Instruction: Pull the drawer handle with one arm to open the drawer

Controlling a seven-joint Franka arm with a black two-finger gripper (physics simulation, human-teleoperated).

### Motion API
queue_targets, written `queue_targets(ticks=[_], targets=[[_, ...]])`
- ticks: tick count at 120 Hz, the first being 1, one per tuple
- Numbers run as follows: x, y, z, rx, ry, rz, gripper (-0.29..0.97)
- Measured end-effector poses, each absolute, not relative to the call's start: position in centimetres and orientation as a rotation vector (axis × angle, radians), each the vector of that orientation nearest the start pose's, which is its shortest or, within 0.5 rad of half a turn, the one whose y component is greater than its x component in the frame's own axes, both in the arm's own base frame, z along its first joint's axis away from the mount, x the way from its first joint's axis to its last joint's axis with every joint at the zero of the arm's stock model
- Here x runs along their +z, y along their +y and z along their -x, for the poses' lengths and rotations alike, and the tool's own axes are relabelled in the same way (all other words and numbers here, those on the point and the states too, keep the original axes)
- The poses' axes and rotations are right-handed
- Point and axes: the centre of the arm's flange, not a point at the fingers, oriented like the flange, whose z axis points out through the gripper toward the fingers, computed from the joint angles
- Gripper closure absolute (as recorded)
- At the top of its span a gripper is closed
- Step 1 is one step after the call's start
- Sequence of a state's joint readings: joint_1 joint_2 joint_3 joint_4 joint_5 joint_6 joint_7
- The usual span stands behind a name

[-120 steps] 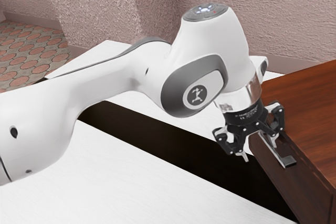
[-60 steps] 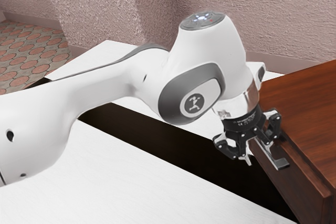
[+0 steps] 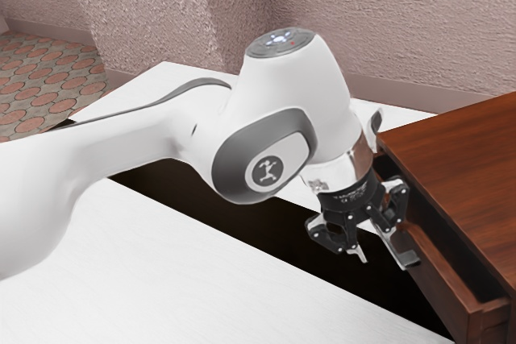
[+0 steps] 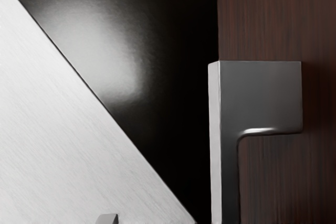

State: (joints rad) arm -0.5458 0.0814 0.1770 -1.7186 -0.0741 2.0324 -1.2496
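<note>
The black gripper has its 2 fingers spread apart, open, with the one nearer the drawer hooked against the grey handle. The handle is fixed to the drawer front, which stands partly out from under the dark wood cabinet top, beside the white table.

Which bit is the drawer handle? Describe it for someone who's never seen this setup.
Find the dark brown wooden cabinet at the exterior view's right; its top drawer stands partly out. On that drawer's front sits the handle, right at the pincer at the tip of the white arm. It is the one grey metal bar against all that brown wood.
</note>
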Motion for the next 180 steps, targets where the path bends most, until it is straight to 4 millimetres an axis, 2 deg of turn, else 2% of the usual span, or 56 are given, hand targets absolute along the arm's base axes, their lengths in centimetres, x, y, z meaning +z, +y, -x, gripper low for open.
queue_targets(ticks=[52, 71, 90, 135, 164, 180], targets=[[55.3, -21.2, -54.3, -0.223, -1.466, 3.01, 0.5], [56.2, -20.9, -53.7, -0.249, -1.464, 3.023, 0.47], [55.2, -20.7, -52.7, -0.222, -1.455, 3.016, 0.45], [55.4, -18.8, -50.2, -0.226, -1.475, 3.025, 0.44], [55.0, -17.8, -49.4, -0.244, -1.482, 3.02, 0.44], [55.8, -17.3, -49.2, -0.277, -1.489, 3.027, 0.44]])
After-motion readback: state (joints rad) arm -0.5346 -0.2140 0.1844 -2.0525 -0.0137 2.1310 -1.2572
